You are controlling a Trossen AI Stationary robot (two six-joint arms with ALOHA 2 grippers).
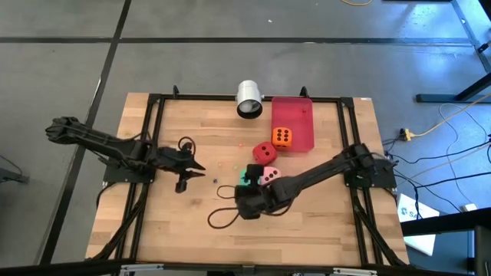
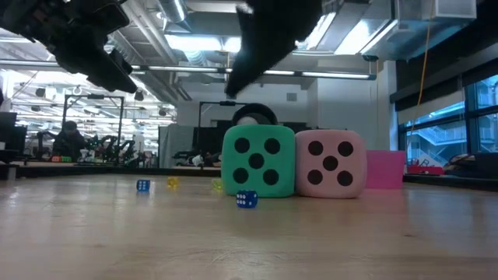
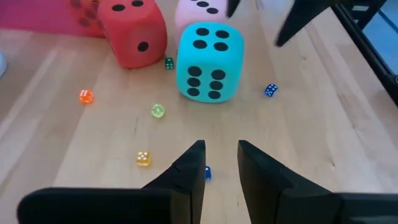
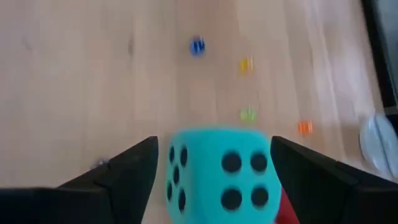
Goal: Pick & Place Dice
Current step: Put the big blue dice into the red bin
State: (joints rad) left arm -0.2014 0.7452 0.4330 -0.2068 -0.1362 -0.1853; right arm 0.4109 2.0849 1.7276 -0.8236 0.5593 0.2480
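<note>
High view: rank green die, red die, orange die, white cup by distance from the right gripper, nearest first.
From the right gripper:
1. Green die, just beyond the open jaws, beside the pink die.
2. Red die, farther toward the table's back.
3. Orange die, on the red tray.
4. White cup, on its side at the back edge.

**Even overhead light, with blur at the right wrist**

We see the tabletop evenly lit from above, shadows beneath the arms soft and short. In the low view, ceiling strip lights glare bright, and the arms overhead read as dark silhouettes against them. The green die and pink die stand sharp there, while the near wood is soft. In the right wrist view the green die and the tiny dice are smeared by blur. The left wrist view is crisp.
</note>
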